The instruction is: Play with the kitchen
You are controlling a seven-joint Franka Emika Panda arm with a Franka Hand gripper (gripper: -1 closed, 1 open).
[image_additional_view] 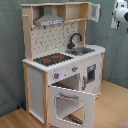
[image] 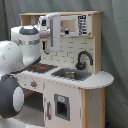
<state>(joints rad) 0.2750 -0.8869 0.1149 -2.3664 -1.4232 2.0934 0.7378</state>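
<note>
The kitchen [image_additional_view: 62, 60] is a tall white and light-wood toy unit. It has a black-red stovetop [image_additional_view: 52, 59], a steel sink [image_additional_view: 82, 50], a black faucet [image_additional_view: 75, 39], a grey hood [image_additional_view: 50, 20] and knobs [image_additional_view: 56, 76]. In the second exterior view the windowed oven door [image_additional_view: 70, 102] hangs open and the upper cabinet door [image_additional_view: 94, 11] stands ajar. In the first exterior view my gripper [image: 48, 46] hangs in front of the kitchen's [image: 70, 65] upper left part, above the stovetop [image: 42, 66]. It touches nothing that I can see.
My white arm [image: 20, 50] fills the first exterior view's left, close to the kitchen's side. A white part of the arm [image_additional_view: 120, 11] shows at the second exterior view's top right. A wooden floor [image_additional_view: 112, 107] lies around the open oven door, with grey curtains behind.
</note>
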